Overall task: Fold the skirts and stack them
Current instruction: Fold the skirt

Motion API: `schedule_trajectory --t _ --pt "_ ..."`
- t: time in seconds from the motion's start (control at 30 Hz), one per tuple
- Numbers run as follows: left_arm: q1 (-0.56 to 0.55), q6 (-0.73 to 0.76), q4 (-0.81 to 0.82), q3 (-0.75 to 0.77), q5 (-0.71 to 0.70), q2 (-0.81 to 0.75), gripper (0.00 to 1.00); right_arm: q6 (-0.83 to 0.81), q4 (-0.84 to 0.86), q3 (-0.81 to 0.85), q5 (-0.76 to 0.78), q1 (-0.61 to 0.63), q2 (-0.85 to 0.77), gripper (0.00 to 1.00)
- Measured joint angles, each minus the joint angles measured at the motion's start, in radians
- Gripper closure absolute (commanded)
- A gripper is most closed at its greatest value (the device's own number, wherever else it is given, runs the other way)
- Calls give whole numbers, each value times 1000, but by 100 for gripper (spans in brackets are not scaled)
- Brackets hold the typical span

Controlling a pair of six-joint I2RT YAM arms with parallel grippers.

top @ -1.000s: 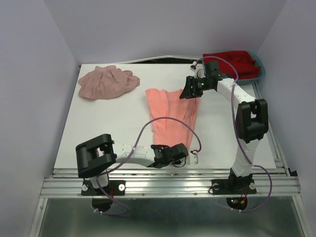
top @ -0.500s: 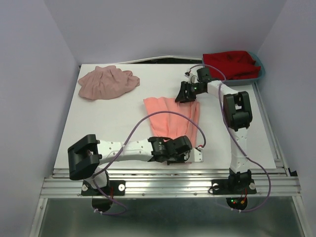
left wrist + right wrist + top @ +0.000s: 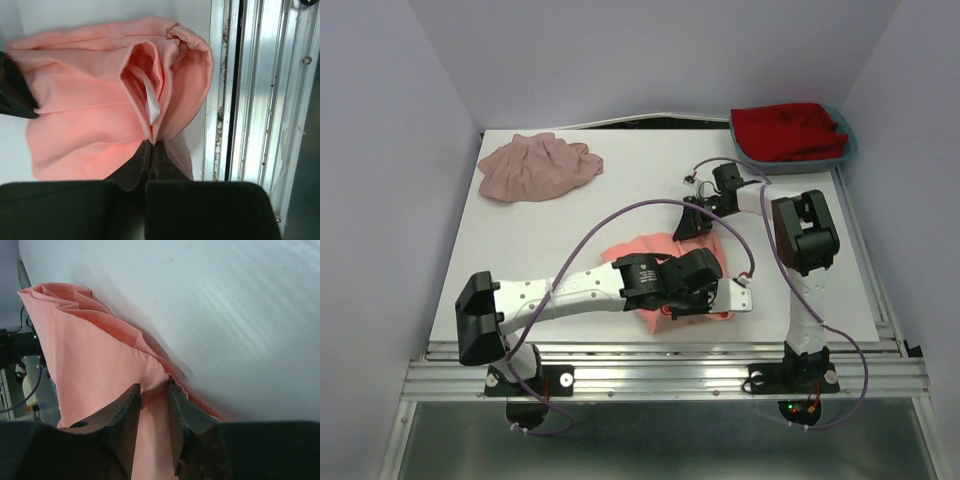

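**Left arm pinches the coral skirt (image 3: 642, 248), right closing on it**

It lies bunched near the front edge of the bench (image 3: 540, 250). The left fingers (image 3: 132, 170) are pressed together on a fold below its white tag (image 3: 151, 107). The right fingers (image 3: 120, 412) are closing on its pleated far edge. The mauve skirt (image 3: 538, 166) lies well apart, at the far left corner.

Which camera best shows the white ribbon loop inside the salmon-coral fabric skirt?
Left wrist view: the white ribbon loop lies between folds of the salmon-coral skirt. Overhead and right wrist views show only fabric, no loop.
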Motion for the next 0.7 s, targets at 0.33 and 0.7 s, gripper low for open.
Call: schedule_trajectory --t 0.33,0.7 --pt "182 98 -10 61 -8 35 100 -171 -109 -130 -106 11 -73 69" --pt "344 260 196 -36 -53 98 100 -261 -192 -148 -137 11 -76 71"
